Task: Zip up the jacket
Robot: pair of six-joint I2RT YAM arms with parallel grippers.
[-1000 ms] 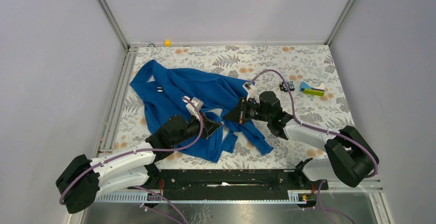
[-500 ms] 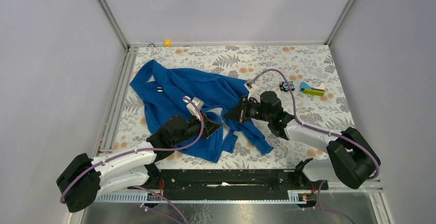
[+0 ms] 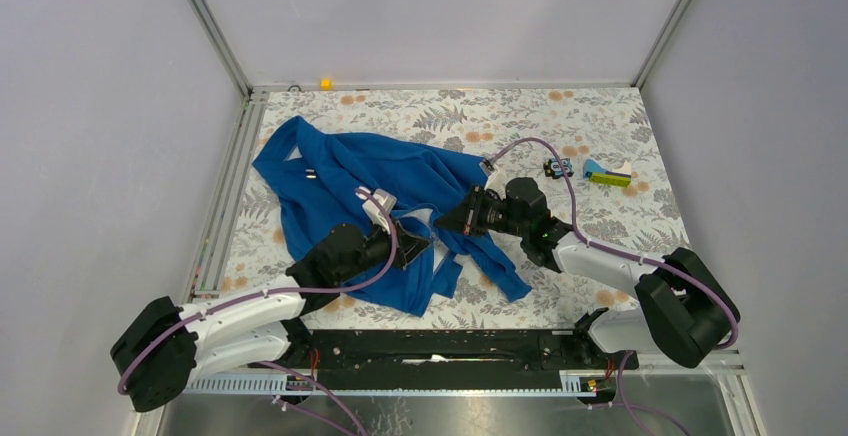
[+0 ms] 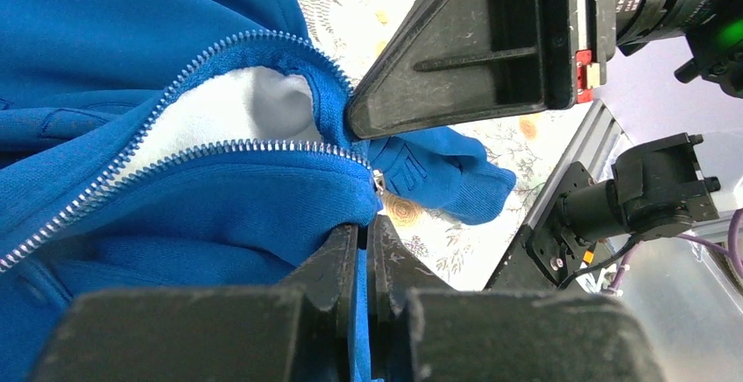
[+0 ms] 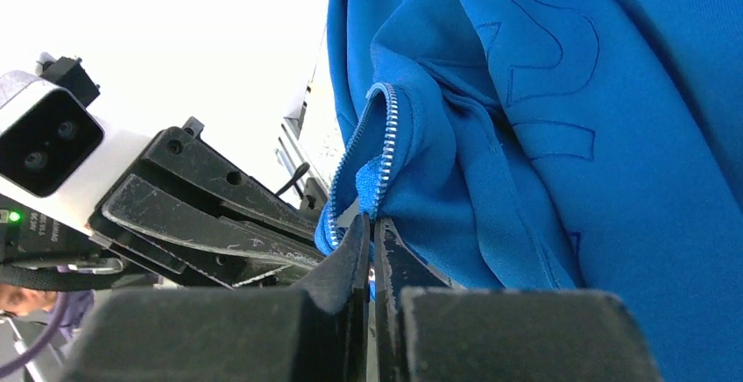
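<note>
Your table (image 3: 600, 116) wears a leaf-and-flower print. The blue jacket (image 3: 340, 181) lies crumpled directly on it. Right of the jacket, well apart from it, sits a small black object (image 3: 558, 167), with a blue and yellow-green item (image 3: 606, 174) just beside that. Behind the jacket, a small yellow piece (image 3: 326, 83) rests on the far rail.

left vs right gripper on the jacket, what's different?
The left gripper reaches in from the near left, the right gripper from the right. The left gripper pinches cloth just below the end of the zipper; the right gripper pinches right beside its teeth. Both are shut on the jacket, tips close together.
</note>
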